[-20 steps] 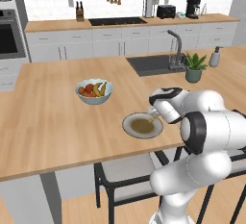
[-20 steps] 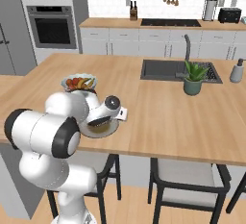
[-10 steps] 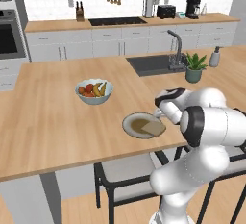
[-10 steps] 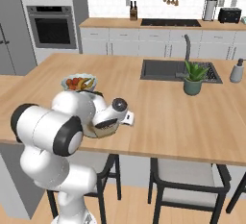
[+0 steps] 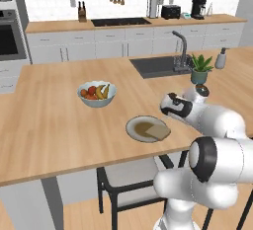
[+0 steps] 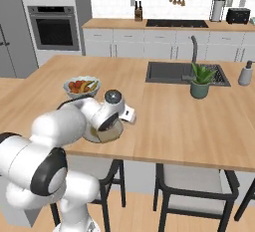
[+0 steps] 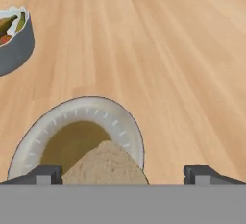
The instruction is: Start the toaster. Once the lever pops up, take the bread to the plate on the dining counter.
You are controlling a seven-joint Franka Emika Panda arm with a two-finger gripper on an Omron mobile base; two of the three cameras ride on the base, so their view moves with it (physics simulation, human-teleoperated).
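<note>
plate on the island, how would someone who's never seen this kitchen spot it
Look at the big light-wood dining counter with the sink, then along its near edge, in front of the fruit bowl. The plate is round, shallow and grey with a brownish centre, and unlike the bowl it holds one slice of bread.

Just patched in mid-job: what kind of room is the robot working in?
A home-style kitchen, rendered: a large light-wood island counter with a sink and tap, a built-in steel oven, and a black cooktop on the back worktop.

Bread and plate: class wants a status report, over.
Gripper open, holding nothing. Bread lies on the plate, on the dining counter. Fruit bowl stands apart, nothing in the way.
</note>
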